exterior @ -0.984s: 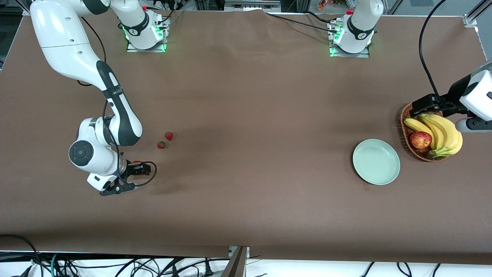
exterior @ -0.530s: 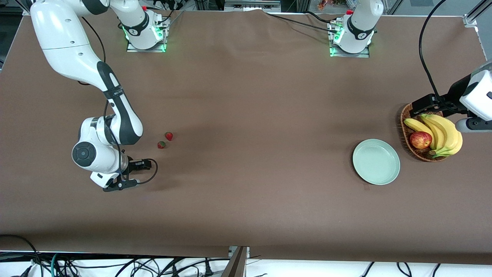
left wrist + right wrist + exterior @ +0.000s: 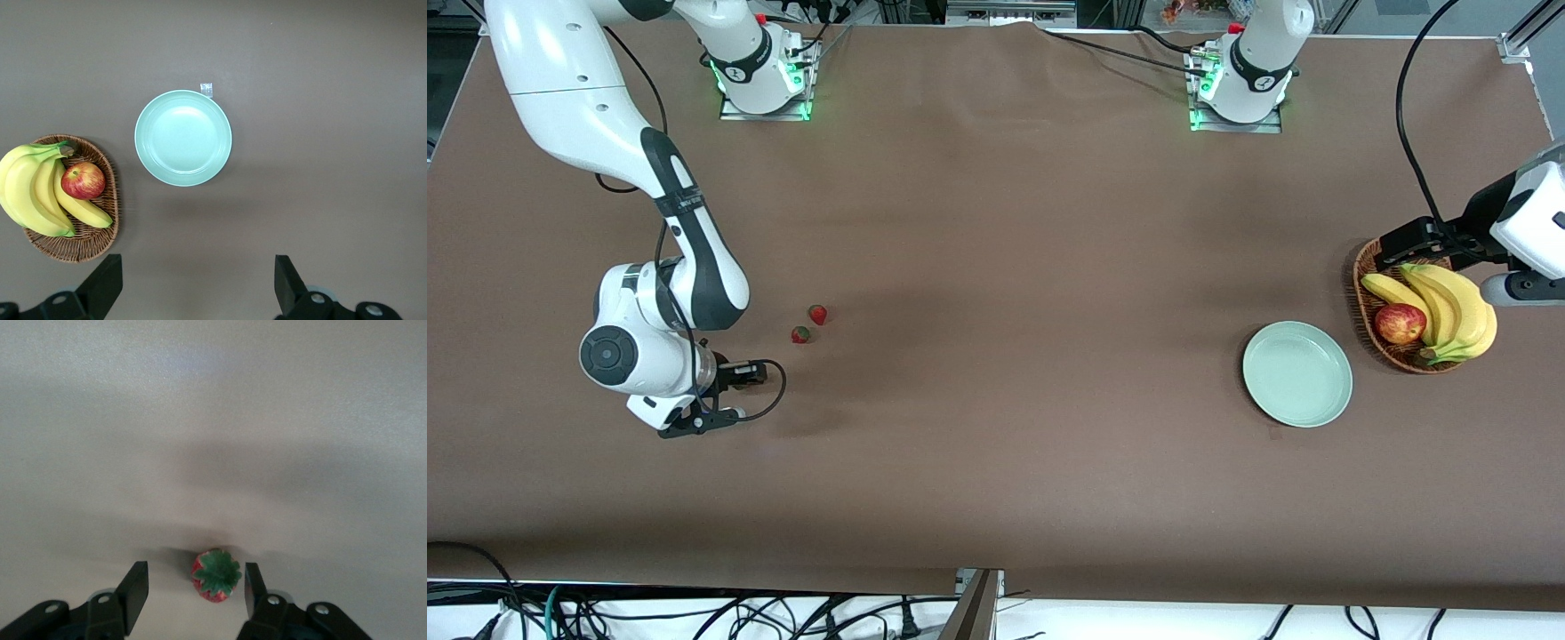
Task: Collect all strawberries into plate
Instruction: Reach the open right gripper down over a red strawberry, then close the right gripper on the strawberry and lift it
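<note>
Strawberries are the thing to collect, and in the front view two of them (image 3: pixel 817 314) (image 3: pixel 800 334) lie loose on the brown table (image 3: pixel 996 267), just beside each other and near the right gripper (image 3: pixel 698 398), a little farther from the front camera than it. This gripper is low at the right arm's end of the table, and its wrist hides what is under it. The plate (image 3: pixel 1297 373) is empty and stands well apart from it, toward the left arm's end, close to the basket (image 3: pixel 1369 307) with bananas (image 3: pixel 1449 307) and an apple (image 3: pixel 1400 324). The left gripper (image 3: pixel 1405 244) waits over the basket's edge. In the left wrist view the fingers (image 3: pixel 100 290) of the left gripper stand wide apart with nothing between them, and the plate (image 3: pixel 183 138) lies bare below. In the right wrist view a third strawberry (image 3: pixel 216 575) sits on the table between the fingers (image 3: pixel 135 590) of the right gripper (image 3: pixel 193 590), its green cap up; the jaws are part way together but both show a gap to the berry, so it is not yet clamped. I judge the step is grasping the first berry. The next move asks for a gentle squeeze until both fingers touch it, then a lift and a long carry to the plate.
</note>
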`<state>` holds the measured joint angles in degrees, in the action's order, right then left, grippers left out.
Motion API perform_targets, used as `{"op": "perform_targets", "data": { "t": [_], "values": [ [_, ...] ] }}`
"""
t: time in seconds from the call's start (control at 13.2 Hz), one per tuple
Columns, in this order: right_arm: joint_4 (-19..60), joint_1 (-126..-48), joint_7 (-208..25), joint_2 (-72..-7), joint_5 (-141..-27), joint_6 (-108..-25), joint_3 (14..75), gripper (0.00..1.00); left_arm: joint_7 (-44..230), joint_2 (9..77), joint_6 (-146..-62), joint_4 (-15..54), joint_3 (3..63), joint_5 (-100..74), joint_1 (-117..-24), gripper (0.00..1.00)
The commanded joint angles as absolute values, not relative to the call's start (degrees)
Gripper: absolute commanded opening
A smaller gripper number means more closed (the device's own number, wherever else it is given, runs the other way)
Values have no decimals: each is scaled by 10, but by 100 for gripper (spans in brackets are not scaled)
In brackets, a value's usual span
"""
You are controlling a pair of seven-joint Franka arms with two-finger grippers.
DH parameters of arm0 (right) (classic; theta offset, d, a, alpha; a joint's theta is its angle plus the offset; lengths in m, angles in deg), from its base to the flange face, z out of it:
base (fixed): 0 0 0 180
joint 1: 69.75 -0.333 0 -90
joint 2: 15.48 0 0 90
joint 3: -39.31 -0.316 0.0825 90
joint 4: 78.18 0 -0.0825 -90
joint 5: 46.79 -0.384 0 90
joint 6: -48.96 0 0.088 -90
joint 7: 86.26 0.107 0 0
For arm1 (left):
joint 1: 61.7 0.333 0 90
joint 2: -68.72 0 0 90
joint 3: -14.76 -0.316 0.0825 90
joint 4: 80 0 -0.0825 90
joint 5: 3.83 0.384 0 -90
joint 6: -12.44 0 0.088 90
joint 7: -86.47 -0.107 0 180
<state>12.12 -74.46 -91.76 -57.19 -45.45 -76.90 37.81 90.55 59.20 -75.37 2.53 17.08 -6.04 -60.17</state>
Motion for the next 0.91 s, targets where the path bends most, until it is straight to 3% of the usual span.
{"op": "perform_targets", "data": {
  "t": [0.0,0.3,0.45,0.83],
  "values": [
    [132,-736,-927,-563,-457,-767,371,65,909,585,-748,10,172,-58,-600,100],
    [132,-728,-927,-566,-457,-773,371,65,909,586,-748,9,172,-58,-600,100],
    [132,-728,-928,-567,-457,-773,371,45,909,585,-748,9,172,-58,-600,100],
    [132,-727,-928,-570,-457,-775,371,32,909,585,-748,10,172,-59,-600,100]
  ]
}}
